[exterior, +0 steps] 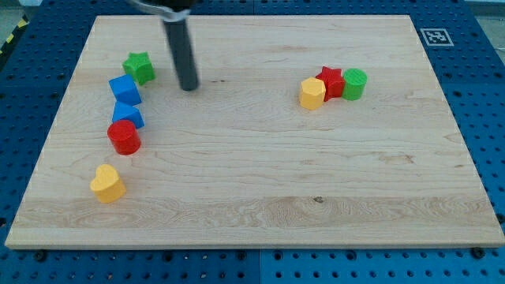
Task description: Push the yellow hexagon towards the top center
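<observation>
- One wooden tabletop [260, 197] fills most of the view; a blue pegboard surface [473, 47] shows around its edges.
- One dark rod [181, 47] comes down from the view's top; my tip [188, 88] rests on the wood just to the view's right of the green star, well apart from the yellow hexagon. There is no claw on this arm, so nothing is held.
- Two blue blocks: a blue cube [125, 90] and a second blue block [127, 114] right below it, touching.
- Two red blocks: a red cylinder [124, 137] at the left and a red star [331, 81] at the right.
- Two green blocks: a green star [139, 68] and a green cylinder [354, 84].
- Two yellow blocks: the yellow hexagon [312, 93], right of centre, touching the red star, and a yellow heart [106, 183] alone at lower left.
</observation>
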`<act>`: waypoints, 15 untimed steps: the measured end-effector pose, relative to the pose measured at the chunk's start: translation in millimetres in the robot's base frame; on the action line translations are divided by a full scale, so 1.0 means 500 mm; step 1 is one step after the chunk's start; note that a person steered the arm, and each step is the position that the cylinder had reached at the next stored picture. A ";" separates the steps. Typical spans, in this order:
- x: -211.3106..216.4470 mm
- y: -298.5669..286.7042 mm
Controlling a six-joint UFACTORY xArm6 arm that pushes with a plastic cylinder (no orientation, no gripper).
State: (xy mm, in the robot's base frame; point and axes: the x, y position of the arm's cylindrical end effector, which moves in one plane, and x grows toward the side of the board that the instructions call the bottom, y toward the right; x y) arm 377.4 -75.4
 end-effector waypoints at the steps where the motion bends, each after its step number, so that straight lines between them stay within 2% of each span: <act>1: 0.082 0.170; 2: 0.145 0.346; 3: 0.145 0.503; 4: 0.145 0.507; 5: 0.145 0.462; 7: 0.092 0.427; 10: 0.044 0.260; 11: 0.031 0.255; 13: 0.020 0.342; 15: -0.016 0.258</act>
State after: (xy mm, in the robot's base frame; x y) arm 369.5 53.5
